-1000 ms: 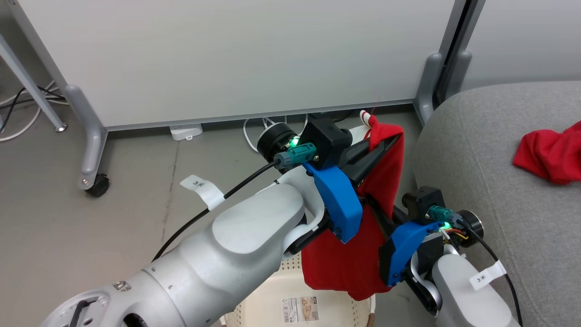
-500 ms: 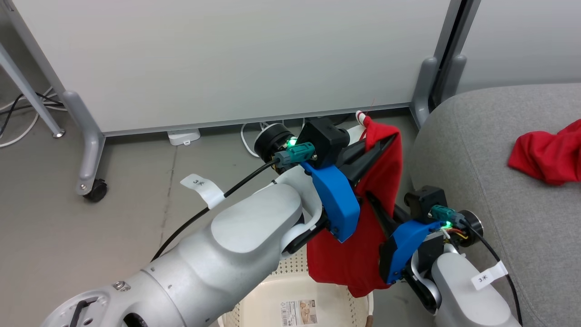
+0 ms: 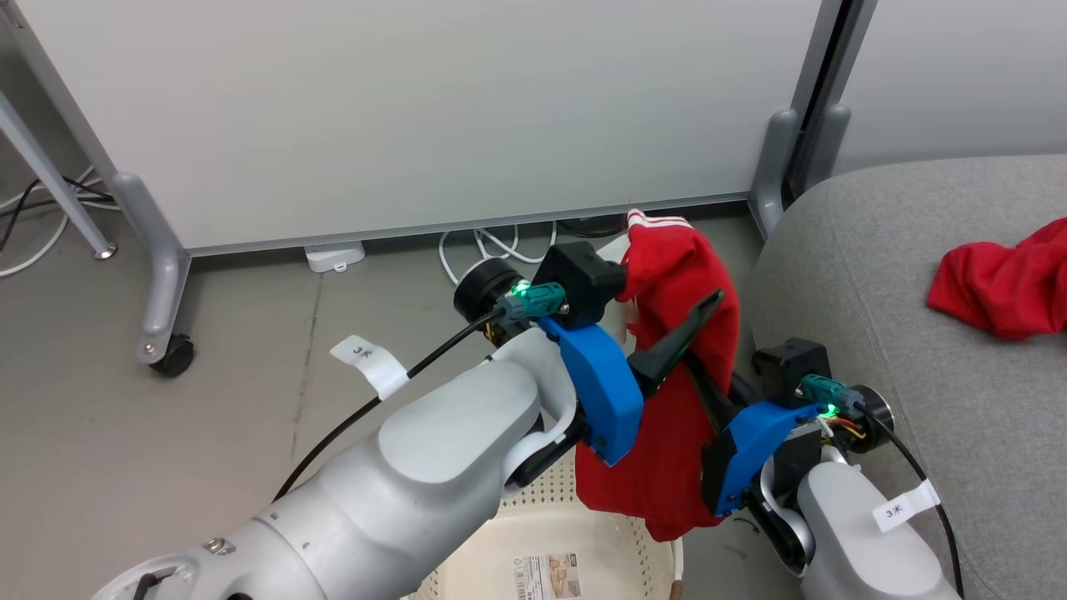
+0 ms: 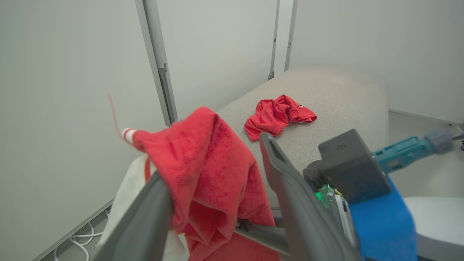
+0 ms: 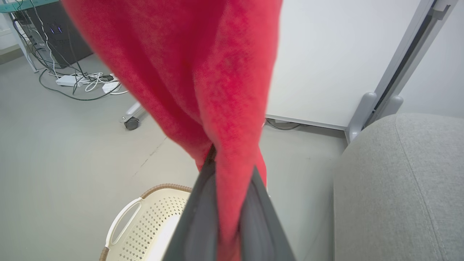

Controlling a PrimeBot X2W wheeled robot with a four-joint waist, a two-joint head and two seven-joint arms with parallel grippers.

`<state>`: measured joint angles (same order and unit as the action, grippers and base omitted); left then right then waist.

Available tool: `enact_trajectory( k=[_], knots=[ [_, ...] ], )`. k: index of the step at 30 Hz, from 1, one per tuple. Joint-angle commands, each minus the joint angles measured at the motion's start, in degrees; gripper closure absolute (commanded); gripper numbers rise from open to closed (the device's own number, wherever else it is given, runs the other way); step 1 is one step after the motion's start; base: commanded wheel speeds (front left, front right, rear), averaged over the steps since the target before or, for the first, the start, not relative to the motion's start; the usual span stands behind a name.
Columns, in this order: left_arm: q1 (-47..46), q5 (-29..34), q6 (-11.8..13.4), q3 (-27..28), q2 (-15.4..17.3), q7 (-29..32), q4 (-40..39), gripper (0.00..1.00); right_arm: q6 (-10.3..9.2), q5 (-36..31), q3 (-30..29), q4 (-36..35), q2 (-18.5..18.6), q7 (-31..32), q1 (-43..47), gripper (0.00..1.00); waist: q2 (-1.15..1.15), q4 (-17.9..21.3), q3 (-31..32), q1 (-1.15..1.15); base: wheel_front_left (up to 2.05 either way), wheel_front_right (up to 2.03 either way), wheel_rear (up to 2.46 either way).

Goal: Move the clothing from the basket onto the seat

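Head view, centre of frame: lifts a soft red fabric garment with a white-striped cuff clear of the cream-white perforated plastic laundry basket at the bottom edge. Pinches a low fold in the right gripper, jaws closed tight on the cloth, at bottom centre of the right wrist view. Spreads the left gripper wide open, clamping nothing; merely props the upper bunch, draped over one dark grey finger at lower left of the left wrist view. Reads as a handover to a single hold, probably so as to swing the piece toward the right edge without stretching it between two arms. May snag on that open finger while pulling away.

At the right edge, shows a second crumpled red garment already lying on the large grey fabric-upholstered sofa, well apart from the carried one. Puts the sofa's rounded corner just beside the right arm, so needs only a short carry.

Elsewhere: bare grey floor at left, white partition panel across the top, a black caster under its leg, loose white cables along its lower edge.
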<state>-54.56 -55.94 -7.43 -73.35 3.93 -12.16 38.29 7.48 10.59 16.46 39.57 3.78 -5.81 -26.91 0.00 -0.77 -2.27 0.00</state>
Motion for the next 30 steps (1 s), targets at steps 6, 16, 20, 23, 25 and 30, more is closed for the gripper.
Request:
enact_trajectory(
  k=[6, 16, 20, 23, 25, 30],
  knots=[
    [4.11, -0.26, -0.05, -0.14, 2.08, -0.30, 0.82, 0.00, 0.03, -0.27, -1.00, -0.96, 0.19, -0.56, 0.05, 1.00, 0.00, 0.38, 0.11, 0.00, 0.00, 0.00, 0.00],
    [10.77, 0.08, 1.53, 3.82, 6.35, -2.92, 0.38, 0.00, 0.03, -1.03, -2.86, -5.00, 0.61, -0.58, 0.92, 1.00, 0.00, 2.42, -0.67, 0.00, 0.00, 0.00, 0.00],
    [14.39, 2.74, 2.76, 8.29, 9.11, -3.08, -3.32, 0.00, 0.03, -1.41, -3.16, -7.63, 0.61, -0.08, 1.34, 1.00, 0.00, 4.24, -1.31, 0.00, 0.00, 0.00, 0.00],
    [17.39, 5.82, 4.17, 12.83, 11.29, -3.08, -7.22, 0.00, 0.03, -1.42, -2.99, -9.63, 0.74, 0.55, 1.60, 1.00, 0.00, 5.94, -1.82, 0.00, 0.00, 0.00, 0.00],
    [19.81, 8.06, 4.84, 15.71, 12.40, -3.09, -9.86, 0.00, 0.03, -1.48, -3.14, -10.97, 0.76, 0.79, 1.74, 1.00, 0.00, 7.00, -2.16, 0.00, 0.00, 0.00, 0.00],
    [26.15, 13.45, 6.10, 22.92, 14.90, -3.10, -16.07, 0.00, 0.03, -1.77, -3.53, -14.22, 0.72, 1.61, 2.35, 1.00, 0.00, 10.25, -3.06, 0.00, 0.00, 0.00, 0.00]
  ],
)
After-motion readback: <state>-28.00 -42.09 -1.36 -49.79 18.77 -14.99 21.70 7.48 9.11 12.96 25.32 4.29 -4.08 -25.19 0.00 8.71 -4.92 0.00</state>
